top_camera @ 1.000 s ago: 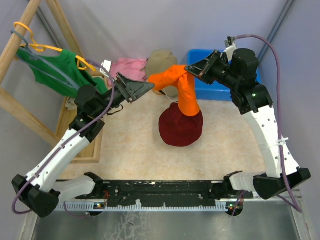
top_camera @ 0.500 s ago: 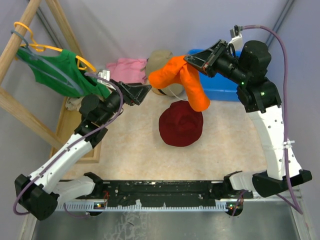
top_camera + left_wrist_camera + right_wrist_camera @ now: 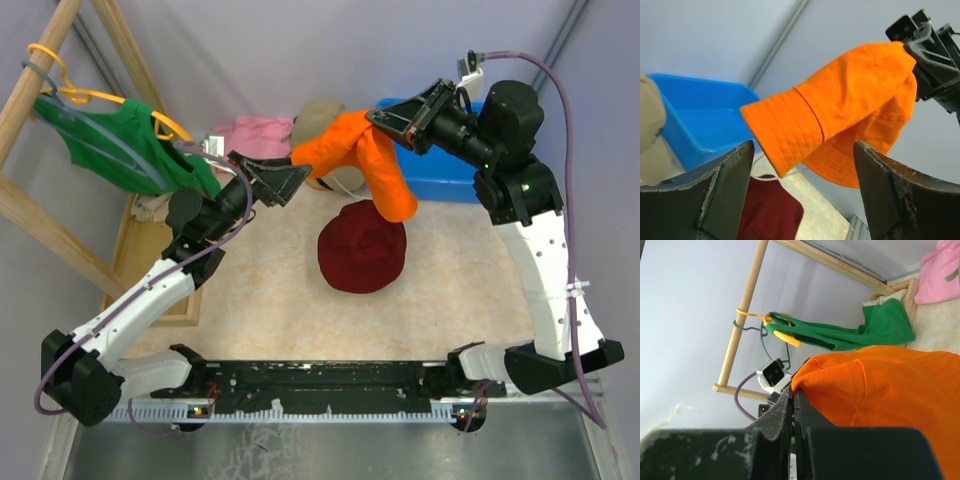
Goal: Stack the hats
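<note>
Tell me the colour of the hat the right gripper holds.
The hat is bright orange, clearest in the left wrist view.

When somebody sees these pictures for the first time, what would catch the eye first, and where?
The bright orange fabric bucket hat stands out first: it hangs in mid-air at the back, pinched by the right arm's fingers. Close under it, a dark red round fabric hat lies flat on the beige table. The left arm's fingers are open, pointing at the orange brim without touching it.

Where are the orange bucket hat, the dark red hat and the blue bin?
orange bucket hat (image 3: pixel 385 185), top view, hanging crown
dark red hat (image 3: pixel 362 247), top view, crown middle
blue bin (image 3: pixel 445 185), top view, near wall
</note>
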{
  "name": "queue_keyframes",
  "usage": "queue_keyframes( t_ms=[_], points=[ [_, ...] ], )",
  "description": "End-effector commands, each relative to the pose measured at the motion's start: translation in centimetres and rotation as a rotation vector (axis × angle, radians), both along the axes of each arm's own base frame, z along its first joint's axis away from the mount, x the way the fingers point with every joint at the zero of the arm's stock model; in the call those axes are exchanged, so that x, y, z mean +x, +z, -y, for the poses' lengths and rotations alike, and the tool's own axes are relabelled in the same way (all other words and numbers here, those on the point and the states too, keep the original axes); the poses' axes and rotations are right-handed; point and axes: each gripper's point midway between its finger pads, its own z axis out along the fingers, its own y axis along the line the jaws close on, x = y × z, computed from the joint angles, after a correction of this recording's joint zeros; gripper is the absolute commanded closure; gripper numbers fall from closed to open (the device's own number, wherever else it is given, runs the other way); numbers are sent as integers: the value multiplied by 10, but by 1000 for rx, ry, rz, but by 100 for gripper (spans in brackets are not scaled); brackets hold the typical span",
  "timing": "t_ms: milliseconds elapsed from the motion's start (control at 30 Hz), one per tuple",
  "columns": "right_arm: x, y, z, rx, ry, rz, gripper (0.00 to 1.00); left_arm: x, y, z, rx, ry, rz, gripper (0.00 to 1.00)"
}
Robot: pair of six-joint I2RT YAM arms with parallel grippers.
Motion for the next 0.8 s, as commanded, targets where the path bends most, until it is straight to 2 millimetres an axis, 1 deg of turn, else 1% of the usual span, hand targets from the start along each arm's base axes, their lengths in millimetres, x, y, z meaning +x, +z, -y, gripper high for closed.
queue_keyframes(
  t_ms=[0,233,333,400,467,500,533,567,633,767],
  points=[
    [-16,31,1,77,38,92,100,-16,8,15,-55,-134,1,14],
    [-16,26,-2,105,53,71,100,-21,0,22,-106,-209,-59,14],
    [-16,24,-1,102,53,67,100,-22,0,26,-134,-243,-79,17],
    [-15,20,1,97,43,62,100,-23,1,30,-151,-281,-96,27],
    [-13,15,6,85,23,62,100,-26,4,35,-171,-333,-123,49],
    [-10,11,12,68,1,61,100,-26,4,38,-180,-356,-144,58],
    [-8,8,16,49,-19,66,100,-28,4,40,-193,-384,-174,66],
    [-6,5,22,33,-40,73,100,-27,5,42,-210,-405,-207,70],
    [-1,0,37,-12,-95,87,100,-29,5,47,-245,-459,-273,75],
    [8,-16,64,-145,-198,105,100,-32,10,56,-318,-583,-441,80]
  ],
)
